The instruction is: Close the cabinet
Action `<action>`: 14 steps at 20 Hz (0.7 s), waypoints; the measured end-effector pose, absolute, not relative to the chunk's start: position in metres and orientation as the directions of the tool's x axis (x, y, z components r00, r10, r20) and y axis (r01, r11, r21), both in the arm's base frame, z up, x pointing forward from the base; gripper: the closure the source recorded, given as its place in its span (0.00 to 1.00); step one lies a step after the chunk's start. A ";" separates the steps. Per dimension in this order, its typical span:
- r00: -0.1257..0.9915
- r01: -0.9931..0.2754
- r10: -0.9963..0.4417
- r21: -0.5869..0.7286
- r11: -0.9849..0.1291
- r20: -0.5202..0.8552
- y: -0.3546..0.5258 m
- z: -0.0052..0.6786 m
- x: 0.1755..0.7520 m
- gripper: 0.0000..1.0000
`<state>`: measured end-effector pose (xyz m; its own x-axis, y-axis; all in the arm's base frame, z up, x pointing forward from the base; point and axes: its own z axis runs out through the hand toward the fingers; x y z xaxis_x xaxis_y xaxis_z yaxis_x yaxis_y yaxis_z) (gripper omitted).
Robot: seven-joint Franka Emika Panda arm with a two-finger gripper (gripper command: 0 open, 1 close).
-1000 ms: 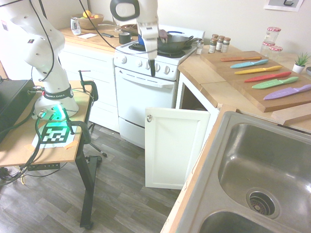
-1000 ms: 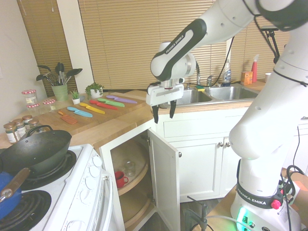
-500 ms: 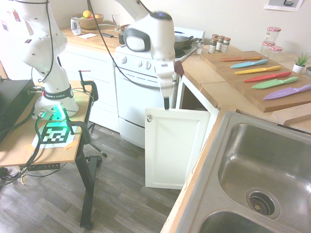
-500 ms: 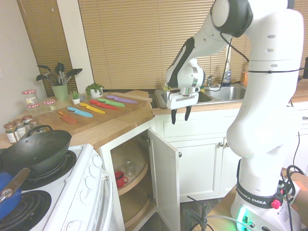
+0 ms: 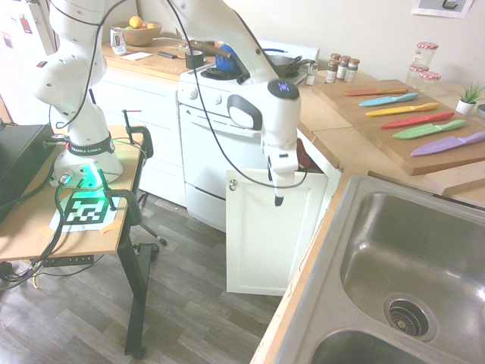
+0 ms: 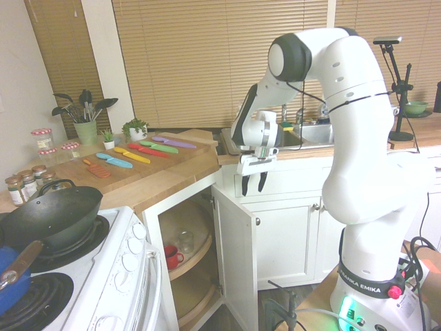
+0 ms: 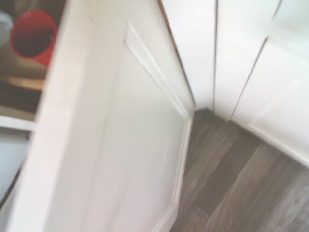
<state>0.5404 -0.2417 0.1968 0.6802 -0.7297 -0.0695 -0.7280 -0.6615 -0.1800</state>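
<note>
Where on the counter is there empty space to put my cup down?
Bare wood lies between the stove and the cutting board, beside the spice jars. A strip also runs between the board and the sink. The board itself is crowded with colored knives.

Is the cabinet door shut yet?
No, the cabinet door stands swung wide open, showing a red cup on the shelf inside.
</note>
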 end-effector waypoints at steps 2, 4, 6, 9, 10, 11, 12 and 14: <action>0.686 -0.723 -0.724 -0.171 -0.669 -0.069 -0.236 0.183 0.548 0.00; 0.691 -0.719 -0.720 -0.165 -0.675 -0.061 -0.229 0.176 0.554 0.00; 0.691 -0.718 -0.721 -0.166 -0.676 -0.052 -0.225 0.176 0.556 0.00; 0.690 -0.718 -0.722 -0.167 -0.676 -0.044 -0.225 0.178 0.558 1.00; 0.690 -0.718 -0.722 -0.168 -0.676 -0.043 -0.225 0.178 0.558 1.00; 0.690 -0.718 -0.723 -0.168 -0.675 -0.042 -0.225 0.179 0.558 1.00; 0.689 -0.718 -0.723 -0.168 -0.675 -0.042 -0.225 0.179 0.558 1.00; 0.687 -0.720 -0.725 -0.168 -0.673 -0.042 -0.225 0.179 0.558 1.00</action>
<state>0.5579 -0.2253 0.1793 0.6873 -0.7252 -0.0421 -0.7203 -0.6729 -0.1685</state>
